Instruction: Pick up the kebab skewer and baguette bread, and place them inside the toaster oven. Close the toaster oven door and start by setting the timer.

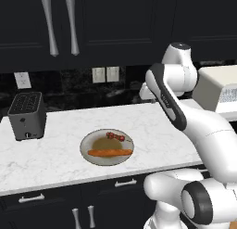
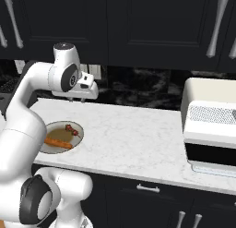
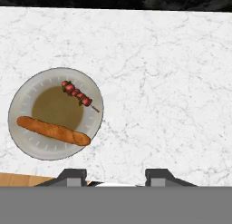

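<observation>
White marble counter (image 3: 172, 60) carries a grey plate (image 3: 27, 148), which lies at about nine o'clock in the hand view. On it, the kebab skewer (image 3: 78, 95) rests near the plate's one o'clock rim, its bare stick end pointing toward four o'clock. The baguette bread (image 3: 53, 130) lies across the plate's lower half, running from nine toward four o'clock. The two are apart, not touching.

The gripper (image 3: 116, 175) hangs above bare counter, to the three o'clock side of the plate, its tips partly spread with nothing between them.

The skewer looks light and stiff along the stick, but the small red-brown chunks could slip or turn under pressure, so a grip across the chunked middle, jaws square to the stick, seems safest. The baguette is probably light with a firm crust. It is slim enough for the jaws if taken crosswise at its middle, so it does not tip.

The toaster oven (image 2: 209, 130) stands well apart at the counter's far right in the right base view, and its door (image 2: 212, 154) looks open.
</observation>
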{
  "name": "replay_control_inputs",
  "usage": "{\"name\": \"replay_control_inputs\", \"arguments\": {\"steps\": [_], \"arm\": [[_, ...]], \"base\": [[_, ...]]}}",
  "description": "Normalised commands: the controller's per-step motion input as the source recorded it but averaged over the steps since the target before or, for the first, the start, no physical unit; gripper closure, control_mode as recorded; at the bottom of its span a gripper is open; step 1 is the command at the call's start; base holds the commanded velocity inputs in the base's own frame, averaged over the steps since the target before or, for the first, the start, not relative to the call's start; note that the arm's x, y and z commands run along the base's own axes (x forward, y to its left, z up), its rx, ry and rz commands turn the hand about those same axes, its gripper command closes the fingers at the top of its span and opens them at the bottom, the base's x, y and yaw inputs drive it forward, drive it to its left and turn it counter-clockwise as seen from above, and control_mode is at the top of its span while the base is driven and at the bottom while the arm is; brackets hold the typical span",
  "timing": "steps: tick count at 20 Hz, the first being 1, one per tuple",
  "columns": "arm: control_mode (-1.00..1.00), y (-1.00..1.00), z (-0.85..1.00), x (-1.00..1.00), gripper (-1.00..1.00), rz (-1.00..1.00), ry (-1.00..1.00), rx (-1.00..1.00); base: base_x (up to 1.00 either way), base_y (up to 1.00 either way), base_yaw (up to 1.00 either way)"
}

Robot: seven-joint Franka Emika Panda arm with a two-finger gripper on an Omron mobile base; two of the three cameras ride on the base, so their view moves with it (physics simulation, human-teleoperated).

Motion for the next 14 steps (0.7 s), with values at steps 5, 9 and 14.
{"name": "replay_control_inputs", "arguments": {"steps": [5,9,14], "arm": [[1.00,0.00,0.00,0.00,-1.00,0.00,0.00,0.00],[1.00,0.00,0.00,0.00,-1.00,0.00,0.00,0.00],[1.00,0.00,0.00,0.00,-1.00,0.00,0.00,0.00]], "base": [[0.00,0.00,0.00],[0.00,0.00,0.00],[-0.08,-0.21,-0.01]]}}
